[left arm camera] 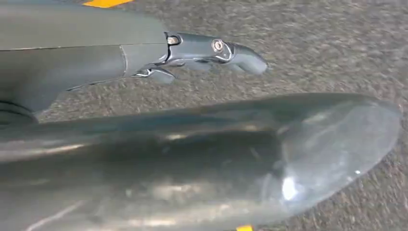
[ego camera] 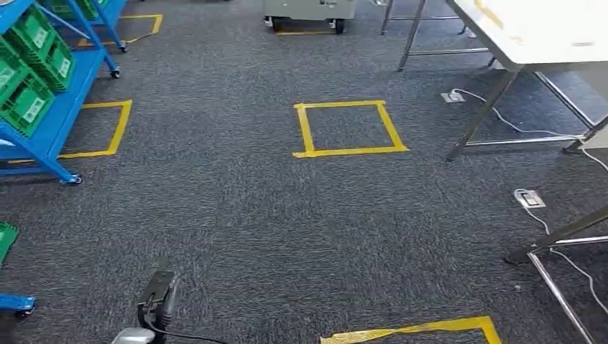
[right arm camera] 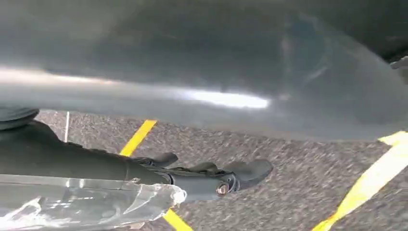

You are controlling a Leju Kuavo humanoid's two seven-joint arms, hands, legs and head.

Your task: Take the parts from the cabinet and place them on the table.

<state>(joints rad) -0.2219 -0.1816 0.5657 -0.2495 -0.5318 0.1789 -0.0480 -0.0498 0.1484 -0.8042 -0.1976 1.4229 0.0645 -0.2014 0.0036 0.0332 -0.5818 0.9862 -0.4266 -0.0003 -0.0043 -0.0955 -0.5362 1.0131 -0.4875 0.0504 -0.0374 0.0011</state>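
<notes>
The blue cabinet (ego camera: pixel 63 107) with green bins (ego camera: pixel 30 104) stands at the far left. The white table (ego camera: pixel 545 36) is at the upper right. My left hand (ego camera: pixel 154 304) hangs low over the carpet; in the left wrist view the left hand (left arm camera: pixel 202 159) holds nothing and its fingers (left arm camera: pixel 211 48) are stretched out, apart from the thumb. In the right wrist view my right hand (right arm camera: pixel 192 91) has crinkled clear plastic lying along its dark fingers (right arm camera: pixel 216 180). Whether the hand holds anything, or anything is inside the plastic, I cannot make out.
Grey carpet with yellow tape squares (ego camera: pixel 349 127) lies between cabinet and table. Metal table legs (ego camera: pixel 487 107), floor sockets (ego camera: pixel 530 198) and white cables (ego camera: pixel 566 265) are on the right. A grey wheeled unit (ego camera: pixel 308 11) stands at the back.
</notes>
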